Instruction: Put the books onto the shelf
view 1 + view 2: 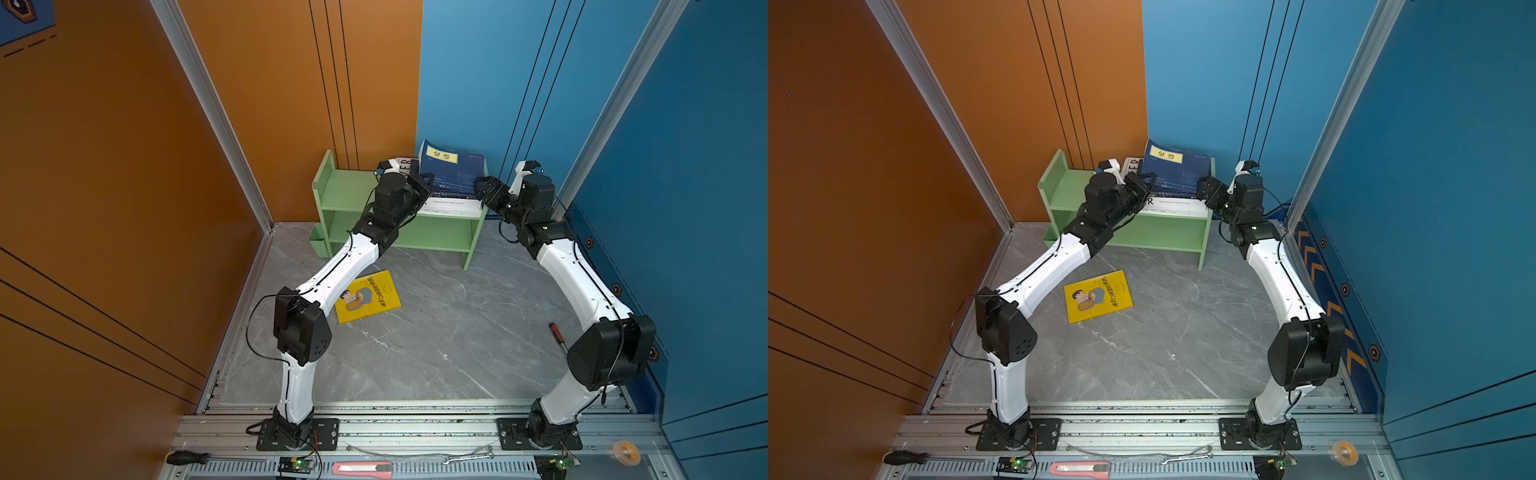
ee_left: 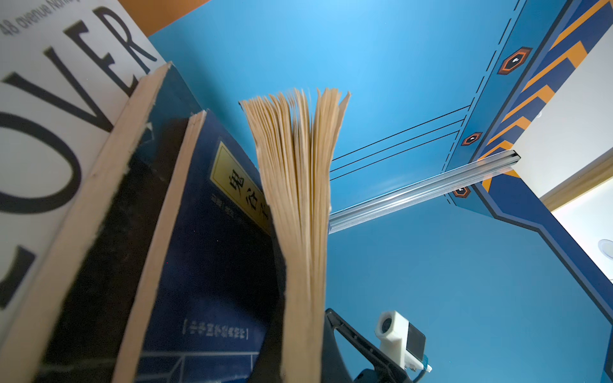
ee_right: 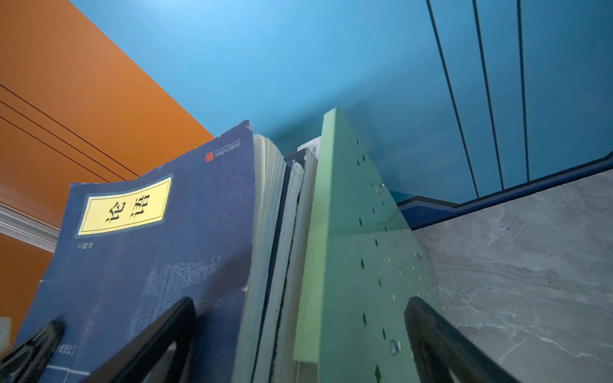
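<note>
The pale green shelf stands against the back wall. Books lie stacked on the right end of its upper tier. A navy yellow-labelled book is on top, and the white "LOVER" book lies below it. A black book and another navy book lie between them. My left gripper is shut at the stack's left edge, its fingers hidden. My right gripper is open, with its jaws straddling the books and the shelf's dotted side panel. A yellow cartoon-cover book lies flat on the grey table.
A small green cup hangs on the shelf's left side. A red-handled screwdriver lies by the right arm. On the front rail lie a black screwdriver, a pink cutter, a wrench and a tape roll. Walls enclose three sides.
</note>
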You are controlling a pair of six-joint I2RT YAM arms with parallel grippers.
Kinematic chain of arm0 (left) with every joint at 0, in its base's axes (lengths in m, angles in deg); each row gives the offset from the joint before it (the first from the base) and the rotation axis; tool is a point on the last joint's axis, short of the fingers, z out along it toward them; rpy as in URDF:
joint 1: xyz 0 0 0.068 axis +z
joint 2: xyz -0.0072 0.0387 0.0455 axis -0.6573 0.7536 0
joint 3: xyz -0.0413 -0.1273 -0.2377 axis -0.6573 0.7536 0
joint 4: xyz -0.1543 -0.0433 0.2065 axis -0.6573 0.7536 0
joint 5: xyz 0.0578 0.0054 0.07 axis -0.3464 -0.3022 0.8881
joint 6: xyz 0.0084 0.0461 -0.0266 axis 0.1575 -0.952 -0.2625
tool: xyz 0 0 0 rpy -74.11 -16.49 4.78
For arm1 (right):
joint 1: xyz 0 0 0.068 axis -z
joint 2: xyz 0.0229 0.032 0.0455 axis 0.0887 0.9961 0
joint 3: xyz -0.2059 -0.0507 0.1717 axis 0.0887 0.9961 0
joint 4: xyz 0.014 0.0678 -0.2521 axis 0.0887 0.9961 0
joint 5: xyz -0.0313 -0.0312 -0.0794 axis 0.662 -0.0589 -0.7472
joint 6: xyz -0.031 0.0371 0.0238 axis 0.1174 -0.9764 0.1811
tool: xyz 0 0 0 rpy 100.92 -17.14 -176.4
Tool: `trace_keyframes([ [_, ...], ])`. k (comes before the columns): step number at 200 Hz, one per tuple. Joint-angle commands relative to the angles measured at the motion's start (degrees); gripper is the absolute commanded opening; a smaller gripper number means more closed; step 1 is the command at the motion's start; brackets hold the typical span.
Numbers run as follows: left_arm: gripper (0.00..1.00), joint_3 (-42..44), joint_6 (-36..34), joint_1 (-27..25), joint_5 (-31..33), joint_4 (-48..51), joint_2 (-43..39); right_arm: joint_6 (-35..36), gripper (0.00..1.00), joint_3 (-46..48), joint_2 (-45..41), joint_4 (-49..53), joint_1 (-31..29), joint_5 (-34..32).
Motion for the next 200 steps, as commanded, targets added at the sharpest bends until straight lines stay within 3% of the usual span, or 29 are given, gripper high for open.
trace_keyframes([
  [1, 0.00, -3.39, -0.68, 0.30, -1.08, -0.14, 0.87, 1.58, 1.00, -1.98, 1.58, 1.45, -0.36, -1.70],
  [39, 0.01, -3.54, 0.10, 0.51, -1.18, -0.29, 1.37, 2.64, 0.98, -1.21, 1.96, 2.13, -0.63, -3.45],
  [128, 0.34, -0.88, -0.78, 1.58, 1.40, -0.09, -1.46, 4.26, 0.95, 0.21, 1.63, 3.18, -0.73, -6.22],
  [200, 0.38, 8.44, -2.15, 4.06, 5.08, -2.93, -8.37, 4.61, 0.95, -0.01, 0.34, 2.91, -0.89, -4.90],
])
